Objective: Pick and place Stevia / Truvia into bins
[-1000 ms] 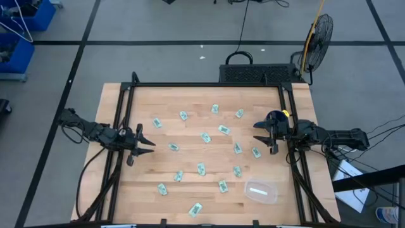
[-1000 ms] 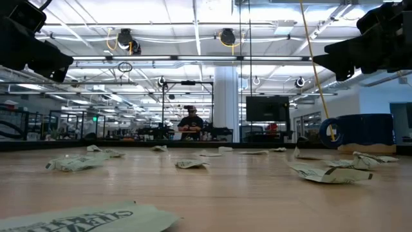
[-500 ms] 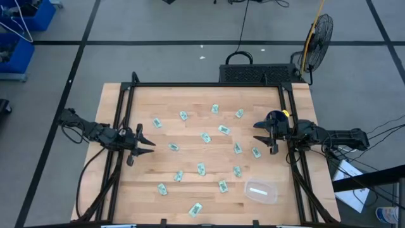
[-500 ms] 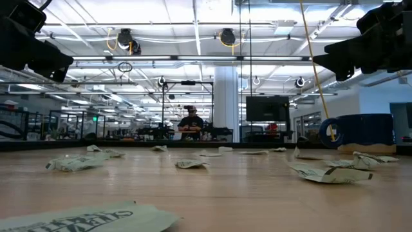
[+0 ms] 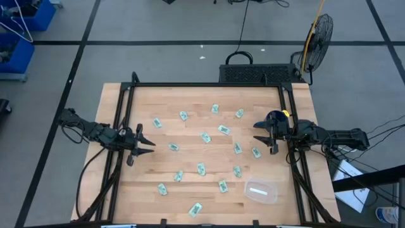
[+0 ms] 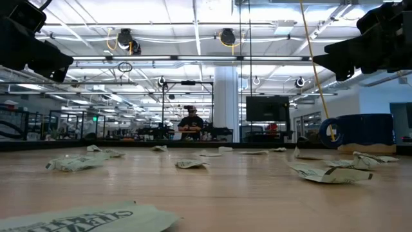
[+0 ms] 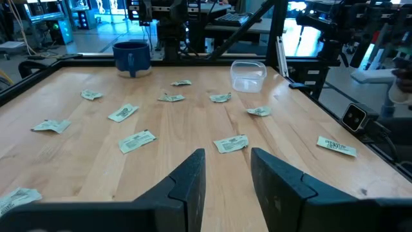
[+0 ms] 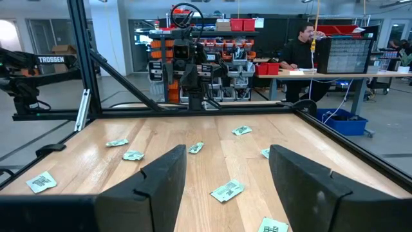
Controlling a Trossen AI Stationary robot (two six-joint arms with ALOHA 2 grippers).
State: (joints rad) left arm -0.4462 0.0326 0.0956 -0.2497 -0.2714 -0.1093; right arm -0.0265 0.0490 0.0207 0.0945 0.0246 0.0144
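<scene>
Several pale green and white sachets (image 5: 205,137) lie flat and scattered over the wooden table, seen also in the left wrist view (image 7: 136,141) and the right wrist view (image 8: 226,190). The clear plastic bin (image 5: 262,192) sits near the table's near right corner, with something white inside; it shows in the left wrist view (image 7: 248,75) too. My left gripper (image 5: 147,142) hovers open at the table's left edge, above the wood. My right gripper (image 5: 264,135) hovers open at the right edge, by the blue mug. Neither holds anything.
A dark blue mug (image 5: 276,118) stands at the table's right edge beside my right gripper. A black frame (image 5: 202,85) borders the table on its far, left and right sides. A person (image 6: 190,122) sits at a bench far behind the table.
</scene>
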